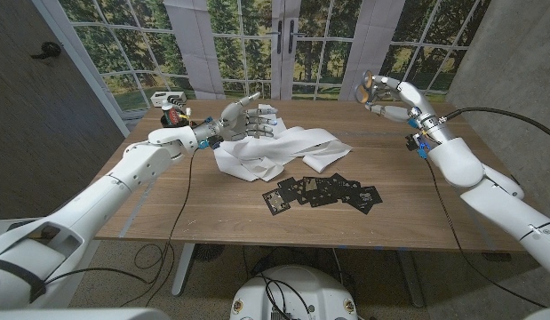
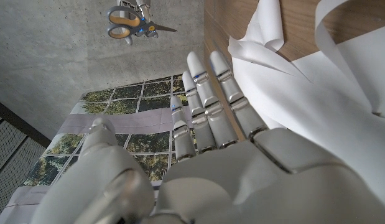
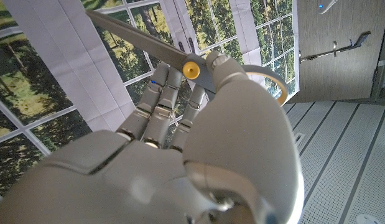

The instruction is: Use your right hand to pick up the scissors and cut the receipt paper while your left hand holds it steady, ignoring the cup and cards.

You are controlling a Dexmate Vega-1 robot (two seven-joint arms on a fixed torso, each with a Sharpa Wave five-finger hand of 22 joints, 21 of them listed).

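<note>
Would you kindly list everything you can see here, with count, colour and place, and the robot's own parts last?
receipt paper: one long strip, white, crumpled in a loose heap on the table's middle, toward the far side.
cards: a scattered group, count unclear, black with pale marks, on the table in front of the paper.
scissors: one pair, grey blades, yellow-orange handles, held in the air above the table's far right corner.
small device: one, red and black, detail unclear, at the table's far left.
table: one, brown wood.
left robot hand: one, white and grey, fingers apart, at the paper's far left edge.
right robot hand: one, white and grey, raised, gripping the scissors.
</note>
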